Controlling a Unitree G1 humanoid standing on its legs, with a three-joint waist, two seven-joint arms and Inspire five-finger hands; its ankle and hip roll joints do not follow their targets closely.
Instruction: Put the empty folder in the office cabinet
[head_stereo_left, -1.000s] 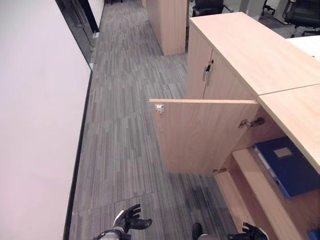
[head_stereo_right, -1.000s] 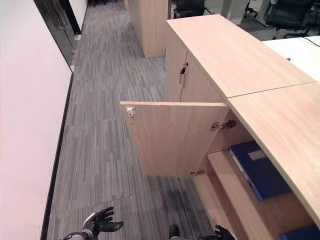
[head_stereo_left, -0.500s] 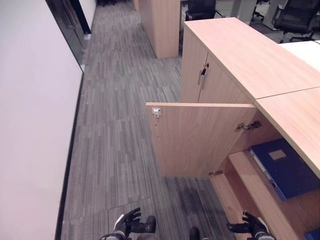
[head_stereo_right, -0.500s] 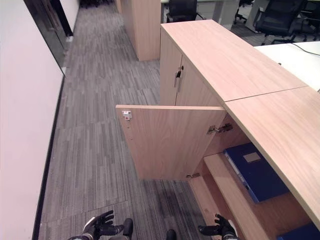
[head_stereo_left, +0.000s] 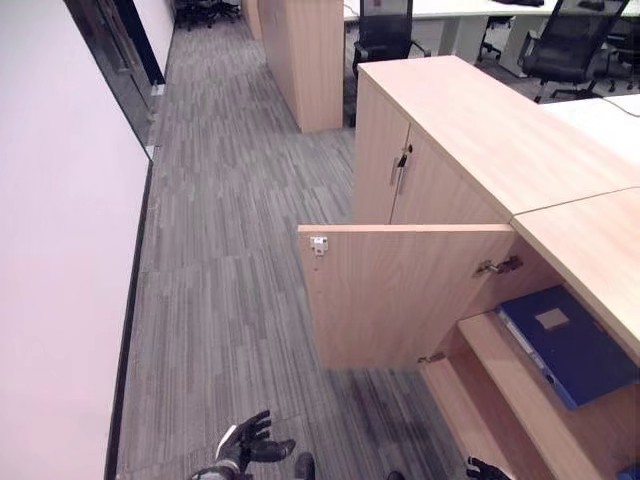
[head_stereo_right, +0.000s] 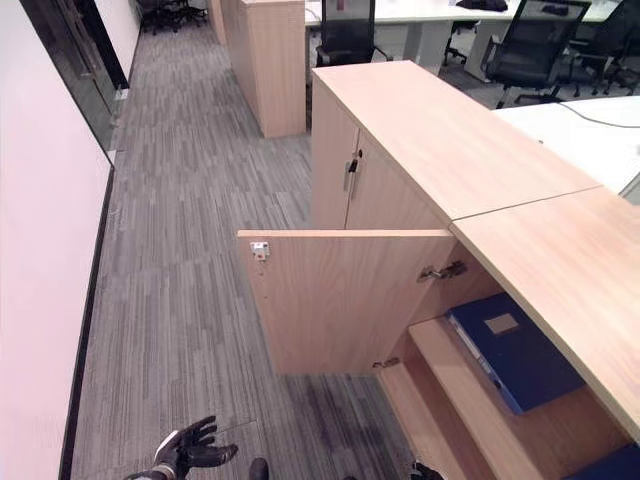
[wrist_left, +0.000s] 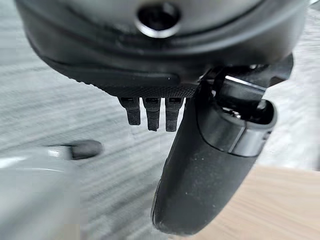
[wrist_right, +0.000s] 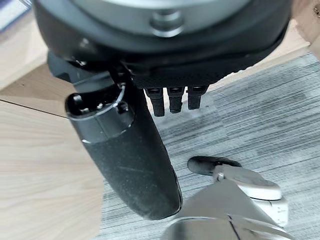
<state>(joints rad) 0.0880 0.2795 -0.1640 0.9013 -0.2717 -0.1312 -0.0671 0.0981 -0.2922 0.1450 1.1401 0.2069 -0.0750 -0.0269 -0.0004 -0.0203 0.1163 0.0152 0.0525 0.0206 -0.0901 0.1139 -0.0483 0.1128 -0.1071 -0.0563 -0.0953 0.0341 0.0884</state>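
Grey striped carpet (head_stereo_left: 240, 250) runs past the wooden office cabinet (head_stereo_left: 480, 140); its door (head_stereo_left: 400, 290) stands open, and the blue folder (head_stereo_left: 565, 345) lies flat on the shelf (head_stereo_right: 480, 390) inside. Low down, my left hand (head_stereo_left: 248, 443) hangs spread and empty. Left wrist view: fingers (wrist_left: 150, 112) straight, thumb apart. Right wrist view: my right hand (wrist_right: 150, 75) relaxed too, holding nothing.

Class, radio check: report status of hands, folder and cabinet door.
Left hand open, holding nothing; right hand open, holding nothing. Blue folder lying on the cabinet shelf. Door wide open; nothing in the way.

We see our dark right hand (wrist_right: 150, 100), fingers straight and empty, above grey striped carpet (wrist_right: 260, 125) and pale wooden board (wrist_right: 45, 175).
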